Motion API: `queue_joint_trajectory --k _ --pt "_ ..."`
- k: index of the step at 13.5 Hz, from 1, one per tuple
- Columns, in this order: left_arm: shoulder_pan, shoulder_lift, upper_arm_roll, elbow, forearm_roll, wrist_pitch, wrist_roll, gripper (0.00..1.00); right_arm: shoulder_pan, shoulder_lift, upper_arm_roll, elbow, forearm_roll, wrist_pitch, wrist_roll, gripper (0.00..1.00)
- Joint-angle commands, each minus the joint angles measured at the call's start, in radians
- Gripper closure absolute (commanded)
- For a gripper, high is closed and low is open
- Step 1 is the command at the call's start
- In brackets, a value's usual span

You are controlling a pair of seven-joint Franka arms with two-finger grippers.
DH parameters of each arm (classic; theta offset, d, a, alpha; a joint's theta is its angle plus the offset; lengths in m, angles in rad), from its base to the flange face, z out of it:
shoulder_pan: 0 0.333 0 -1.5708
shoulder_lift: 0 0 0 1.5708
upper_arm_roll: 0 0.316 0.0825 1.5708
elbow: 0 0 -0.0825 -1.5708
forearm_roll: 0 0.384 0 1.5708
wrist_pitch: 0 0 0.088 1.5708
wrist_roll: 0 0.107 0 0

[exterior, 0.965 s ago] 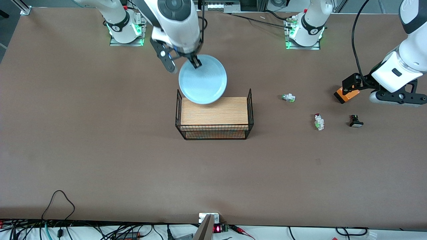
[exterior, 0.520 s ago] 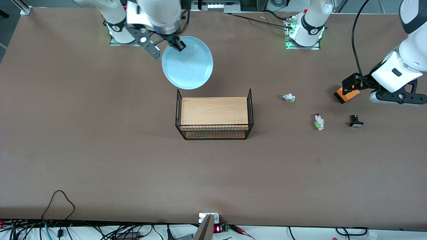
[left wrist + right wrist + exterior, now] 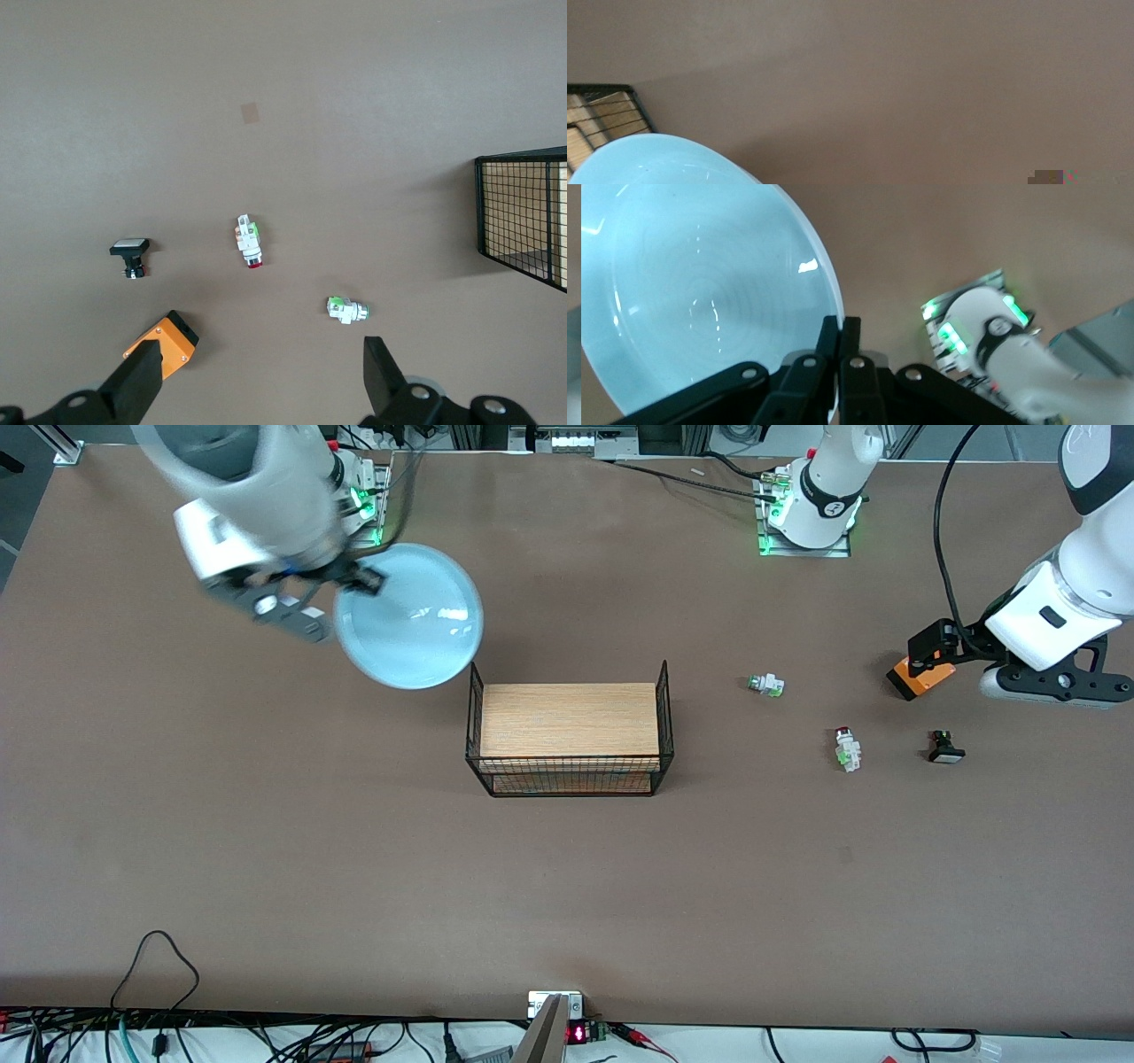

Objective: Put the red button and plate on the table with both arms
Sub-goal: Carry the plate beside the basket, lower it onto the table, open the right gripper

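The light blue plate (image 3: 409,615) hangs tilted in the air over the table (image 3: 567,886), beside the rack toward the right arm's end. My right gripper (image 3: 363,580) is shut on the plate's rim, and in the right wrist view the right gripper (image 3: 838,332) pinches the edge of the plate (image 3: 700,283). The red button (image 3: 847,747) lies on the table toward the left arm's end. My left gripper (image 3: 1054,685) hovers open and empty over the table near it. In the left wrist view the left gripper (image 3: 261,381) is apart from the red button (image 3: 249,241).
A wood-topped black wire rack (image 3: 567,735) stands mid-table. Near the red button lie a white piece with a green end (image 3: 765,685), a black white-faced button (image 3: 945,747) and an orange block (image 3: 921,677). Cables run along the table's near edge.
The right arm has swung the plate from over the rack's edge out toward the right arm's end of the table. The left arm has not moved.
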Motion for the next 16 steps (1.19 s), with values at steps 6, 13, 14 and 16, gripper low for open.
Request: queue_joint_trajectory --k 6,13,14,16 --pt "0.005 0.006 -0.007 0.027 -0.013 -0.028 0.012 0.0 -0.253 0.082 -0.032 -0.072 -0.035 0.155 -0.53 1.0" --pt "0.008 0.006 -0.005 0.027 -0.013 -0.028 0.017 0.0 -0.276 0.205 -0.03 -0.122 0.025 0.345 -0.549 1.0" --pt "0.007 0.006 -0.007 0.027 -0.013 -0.028 0.012 0.0 -0.293 0.228 -0.03 -0.122 0.054 0.365 -0.548 1.0" --pt "0.007 0.006 -0.007 0.027 -0.013 -0.029 0.011 0.0 -0.328 0.274 -0.03 -0.123 0.093 0.405 -0.553 1.0"
